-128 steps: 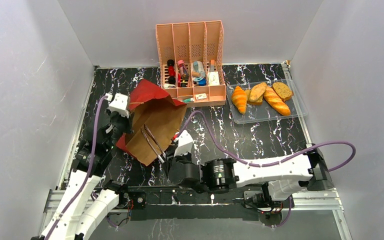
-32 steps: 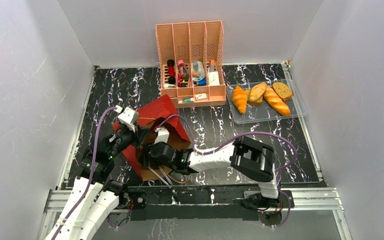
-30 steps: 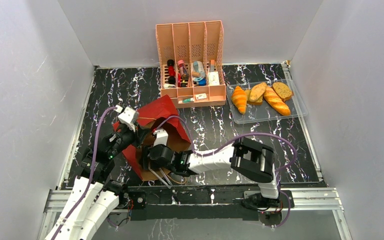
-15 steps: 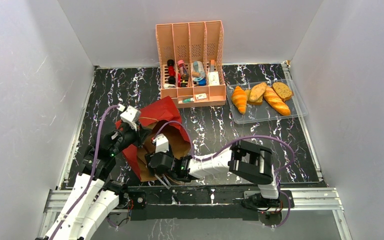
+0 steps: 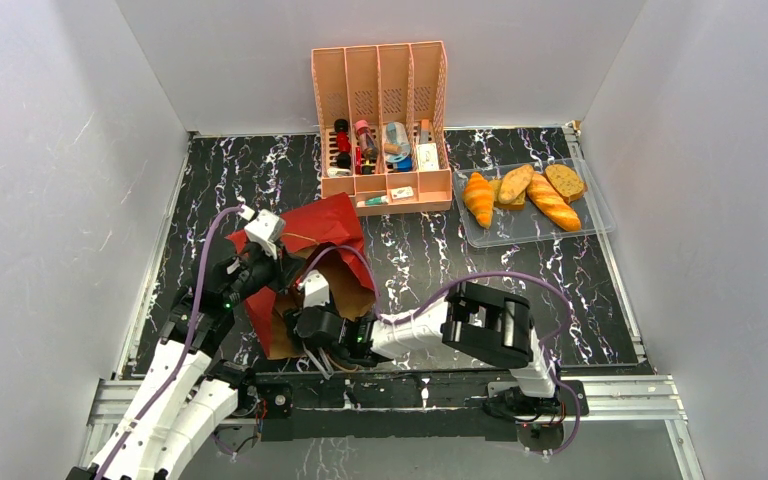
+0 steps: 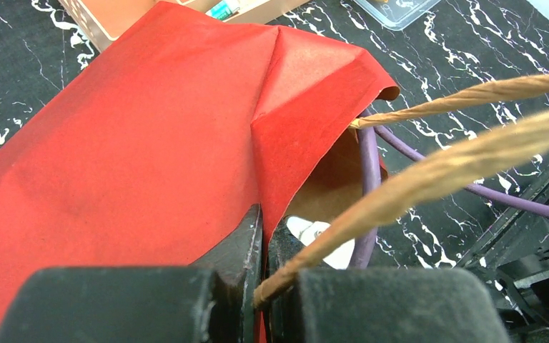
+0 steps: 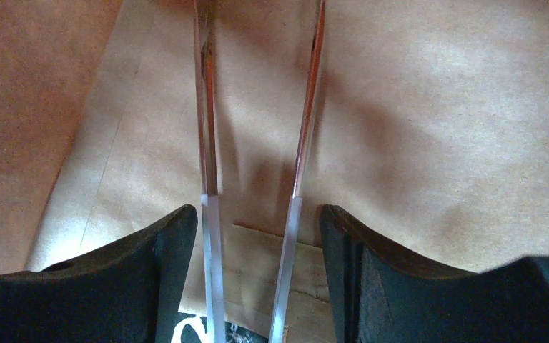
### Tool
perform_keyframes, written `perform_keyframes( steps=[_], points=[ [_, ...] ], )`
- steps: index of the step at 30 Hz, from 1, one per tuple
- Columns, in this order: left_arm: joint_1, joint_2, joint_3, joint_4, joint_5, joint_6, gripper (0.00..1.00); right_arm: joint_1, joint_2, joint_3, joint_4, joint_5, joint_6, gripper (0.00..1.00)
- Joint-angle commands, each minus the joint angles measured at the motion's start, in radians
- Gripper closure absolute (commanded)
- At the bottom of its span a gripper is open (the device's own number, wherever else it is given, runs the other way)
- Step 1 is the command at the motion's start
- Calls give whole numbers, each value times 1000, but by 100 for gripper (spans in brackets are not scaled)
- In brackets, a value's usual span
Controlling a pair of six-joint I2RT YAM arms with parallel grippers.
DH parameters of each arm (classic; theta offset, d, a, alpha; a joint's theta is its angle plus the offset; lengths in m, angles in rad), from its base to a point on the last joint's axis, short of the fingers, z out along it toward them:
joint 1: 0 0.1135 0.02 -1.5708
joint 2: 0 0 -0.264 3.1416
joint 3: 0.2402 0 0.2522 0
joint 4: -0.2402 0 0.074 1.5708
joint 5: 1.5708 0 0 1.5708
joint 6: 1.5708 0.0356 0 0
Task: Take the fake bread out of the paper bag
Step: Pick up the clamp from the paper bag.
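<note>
Top view: the right gripper (image 5: 308, 318), outside the bag (image 5: 310, 228) a few seconds ago, now sits inside its mouth, slightly nearer the table's near edge than half a second ago. The left gripper (image 5: 276, 268) holds the red base up, so the bag slopes mouth-down toward the near edge. The bread (image 5: 552, 202), five pieces, lies on the clear tray (image 5: 500, 234) at far right, well apart from the bag. Left wrist view: the left gripper (image 6: 263, 221) is pressed together on the bag's red edge, and a tan handle (image 6: 457, 161) cord runs out from between the jaws. The red panel is creased, with brown lining beneath. Right wrist view: the right gripper (image 7: 257, 214) has its fingers apart, with no bread between them. Two thin shiny strips (image 7: 207, 143) run up between them, nature unclear. Ahead is only bare brown paper. Judgement: the reach is a search. Nothing shows inside, so the task looks nearly or wholly done.
</note>
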Motion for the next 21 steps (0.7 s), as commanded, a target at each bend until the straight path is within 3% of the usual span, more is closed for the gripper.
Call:
perform_keyframes(
  steps=[1,14,15,18,21],
  points=[
    [-5,9,6,25,41,-8,100,-11,62,38,33,-52,-15,40],
    [-5,22,5,23,35,-9,100,-25,52,43,102,-107,-27,47],
    [-5,23,5,25,34,-11,100,-25,62,51,97,-106,-24,50],
    [-5,21,4,27,25,-19,100,-25,72,44,111,-77,-2,72],
    [-5,16,3,27,10,-21,100,-29,62,31,131,-54,18,83]
  ],
)
